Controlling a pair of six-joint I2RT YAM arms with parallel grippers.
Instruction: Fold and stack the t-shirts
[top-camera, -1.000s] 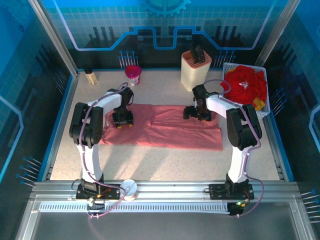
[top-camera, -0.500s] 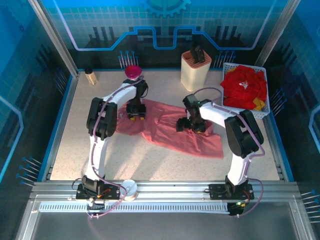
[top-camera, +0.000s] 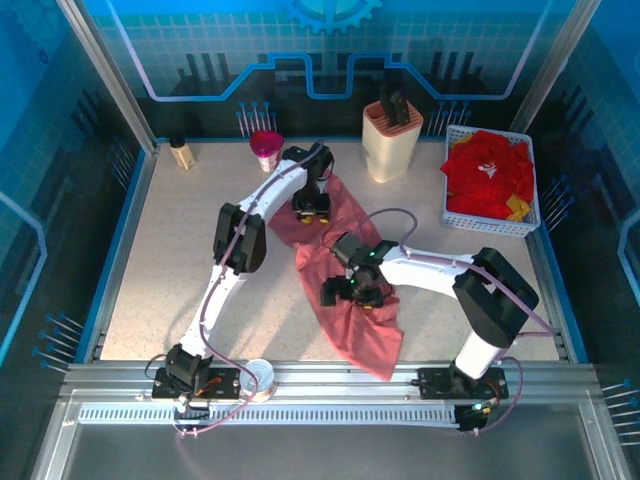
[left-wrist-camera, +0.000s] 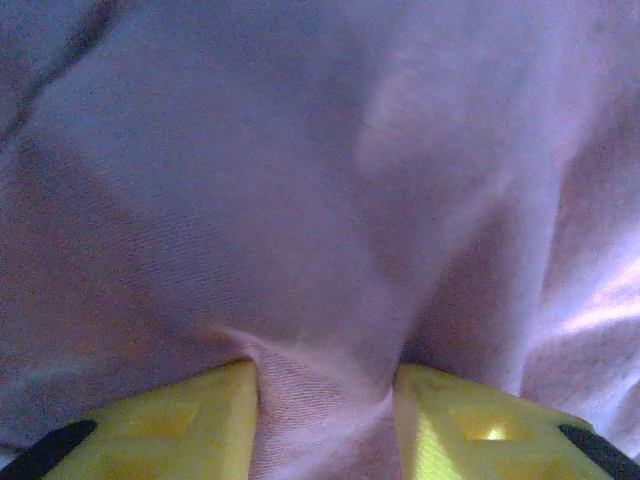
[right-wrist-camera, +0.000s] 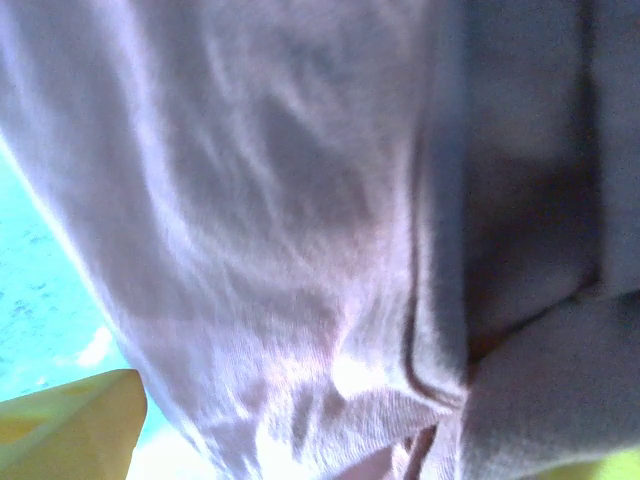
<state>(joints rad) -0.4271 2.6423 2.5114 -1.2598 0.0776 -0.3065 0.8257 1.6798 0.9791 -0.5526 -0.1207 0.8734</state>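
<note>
Your left gripper (top-camera: 311, 212) pinches the pink shirt (top-camera: 365, 335) toward the back of the table (top-camera: 180, 260). Your right gripper (top-camera: 350, 292) sits on it mid-table, fingers wide; it is not gripping. Bare table lies left and right. A second ago the shirt lay flat; now it's bunched and slanted.

1. Top external: high above the near side of the pink t-shirt (top-camera: 345, 290), tilted down and forward, far off, taking in the whole table (top-camera: 150, 260).
2. Left wrist: very close on the t-shirt's far end, facing the cloth, own yellow fingers (left-wrist-camera: 160, 425) at bottom edge.
3. Right wrist: equally close, at the t-shirt's middle, table past its edge.
4. All three views share the t-shirt.
</note>
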